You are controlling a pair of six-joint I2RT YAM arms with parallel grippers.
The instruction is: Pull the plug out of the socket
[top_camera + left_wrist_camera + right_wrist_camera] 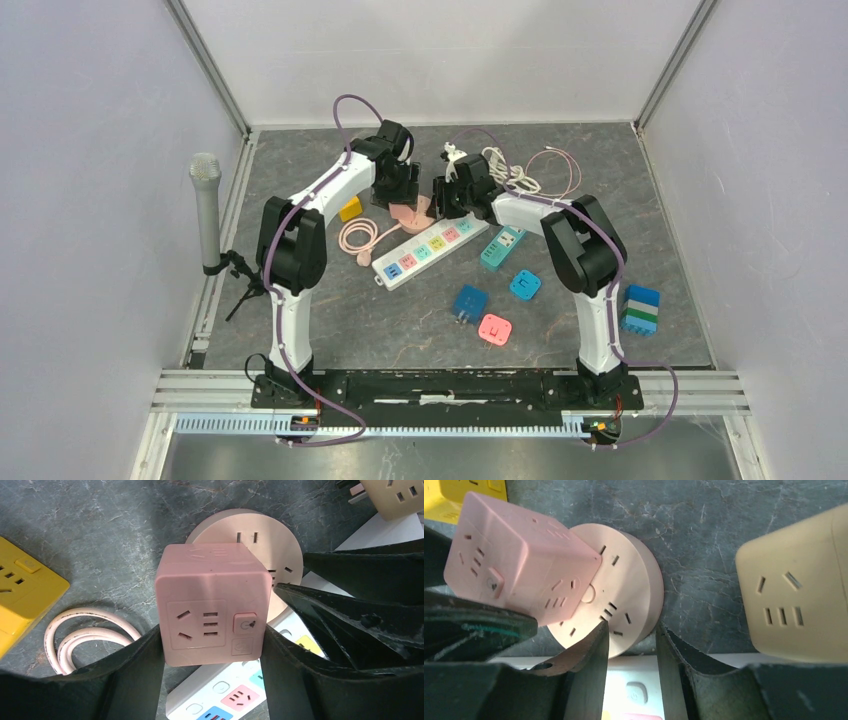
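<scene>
A pink cube plug (pixel 212 610) sits over a round pink socket (pixel 280 545) at the back middle of the table. My left gripper (pixel 212 645) is shut on the cube's two sides. In the right wrist view the cube (pixel 519 575) is tilted over the socket's (pixel 624 580) upper left face; its prongs are hidden. My right gripper (pixel 631 630) is part open around the socket's near rim, one finger by the face and one by the side wall. From above, both grippers (pixel 395 190) (pixel 440 200) meet over the socket (pixel 412 212).
A white power strip (pixel 430 248) lies just in front of the socket. The socket's pink cable (pixel 358 238) coils to the left by a yellow cube (pixel 350 208). A beige cube (pixel 796 610) is at the right. A teal strip (pixel 502 247), blue adapters (pixel 468 303) and a microphone (pixel 206 210) stand around.
</scene>
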